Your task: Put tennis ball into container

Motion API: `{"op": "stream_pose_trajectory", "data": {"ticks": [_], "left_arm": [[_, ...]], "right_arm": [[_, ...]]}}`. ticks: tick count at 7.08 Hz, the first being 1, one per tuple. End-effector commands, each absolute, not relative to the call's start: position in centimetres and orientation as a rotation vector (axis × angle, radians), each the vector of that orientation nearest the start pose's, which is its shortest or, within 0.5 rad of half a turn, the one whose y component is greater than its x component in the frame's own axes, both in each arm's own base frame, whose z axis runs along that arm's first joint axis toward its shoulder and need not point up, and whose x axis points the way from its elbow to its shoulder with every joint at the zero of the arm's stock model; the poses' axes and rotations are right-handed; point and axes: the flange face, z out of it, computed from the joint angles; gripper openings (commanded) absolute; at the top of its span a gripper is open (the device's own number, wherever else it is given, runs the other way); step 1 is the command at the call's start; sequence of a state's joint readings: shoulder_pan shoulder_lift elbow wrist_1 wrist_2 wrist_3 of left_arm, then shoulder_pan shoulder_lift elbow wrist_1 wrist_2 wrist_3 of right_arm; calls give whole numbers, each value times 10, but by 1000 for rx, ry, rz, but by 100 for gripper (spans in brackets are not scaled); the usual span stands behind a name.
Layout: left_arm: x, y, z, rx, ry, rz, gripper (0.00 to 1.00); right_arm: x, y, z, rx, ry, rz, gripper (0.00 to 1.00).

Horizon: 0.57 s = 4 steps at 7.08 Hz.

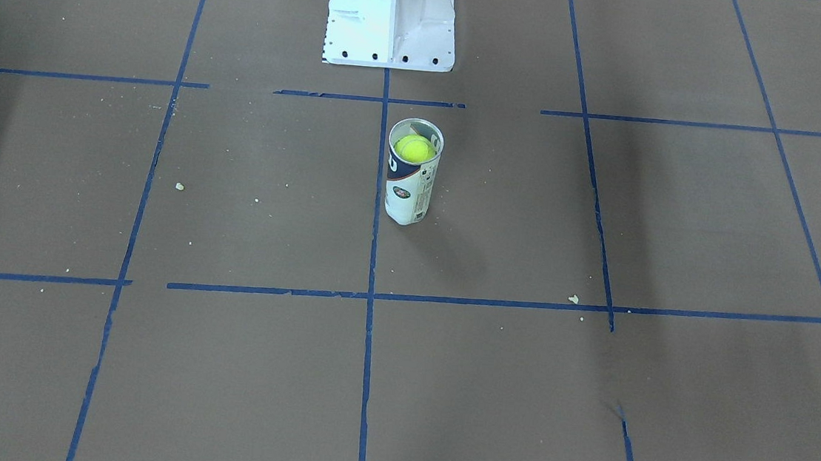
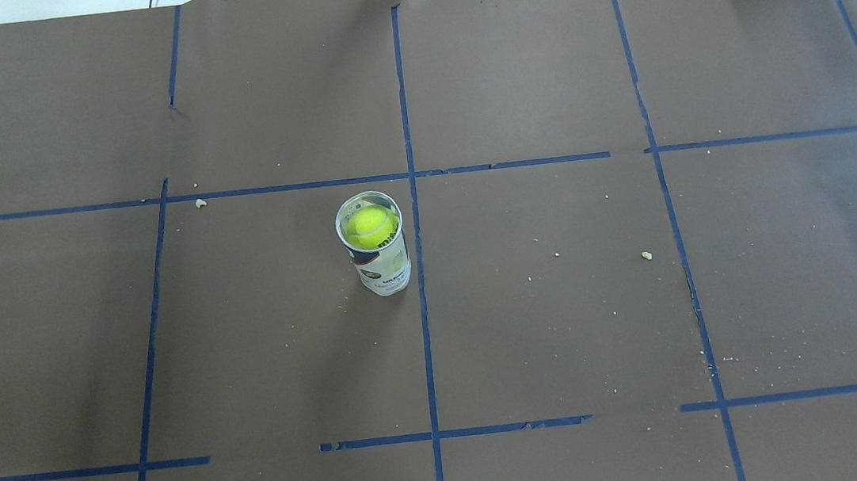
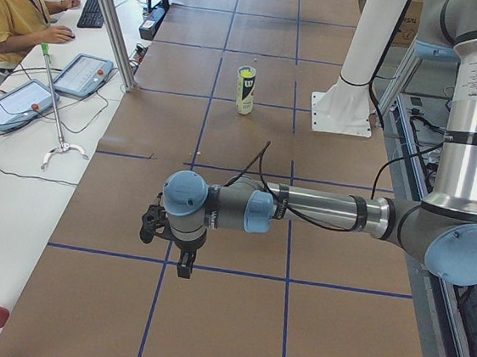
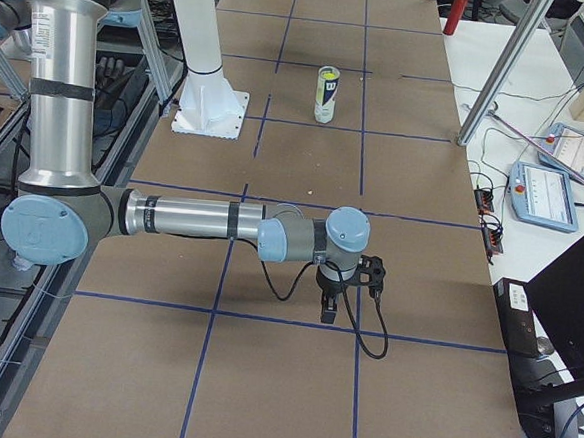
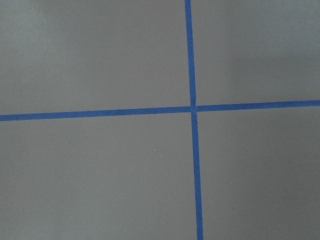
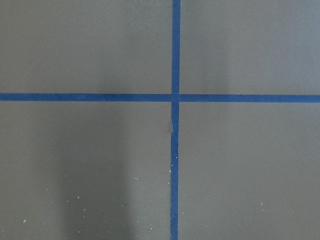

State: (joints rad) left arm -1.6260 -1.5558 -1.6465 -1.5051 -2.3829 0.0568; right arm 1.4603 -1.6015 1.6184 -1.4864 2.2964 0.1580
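**Ball sits in the can, both arms well away**

The ball [image 2: 370, 227] lies inside the can [image 2: 385, 270], high up, just below the open rim. The can stands upright on the table [image 2: 564, 322], a short way out from the pedestal [image 1: 392, 13] on the side away from the robot. It is just to the robot's left of the centre tape [image 2: 425, 312] that runs straight out from the pedestal. Nothing touches the can or the ball.

The left arm [image 3: 320, 211] reaches level over the table, well apart from the pedestal toward the robot's left end. The left gripper [image 3: 185, 268] points straight down, close to a tape crossing. Its wrist view shows only the brown cover and two crossing tape lines, with no fingers in the picture. The gripper shows only in the side view, so I cannot tell how its jaws stand.

The right arm [image 4: 192, 218] mirrors this, well apart from the pedestal toward the robot's right end. The right gripper [image 4: 328, 314] points down close to another tape line. Its wrist view also shows only cover and crossed tape. Here too I cannot tell whether the jaws are apart or together. Neither gripper holds anything that can be seen.

Pale crumbs [image 2: 646, 255] are scattered over the cover out from the pedestal.
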Motion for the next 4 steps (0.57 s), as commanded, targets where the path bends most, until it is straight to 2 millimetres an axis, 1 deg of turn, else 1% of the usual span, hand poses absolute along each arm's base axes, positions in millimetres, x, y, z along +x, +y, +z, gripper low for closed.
{"op": "stream_pose_trajectory", "data": {"ticks": [1,2,4], "left_arm": [[-79,-460,619,13,798,29,100],[-80,-457,628,28,778,107,100],[-80,-457,629,26,787,106,100]], "right_arm": [[13,-490,645,-1,-731,9,100],[13,-490,645,-1,-731,9,100],[12,-490,645,0,-732,7,100]]}}
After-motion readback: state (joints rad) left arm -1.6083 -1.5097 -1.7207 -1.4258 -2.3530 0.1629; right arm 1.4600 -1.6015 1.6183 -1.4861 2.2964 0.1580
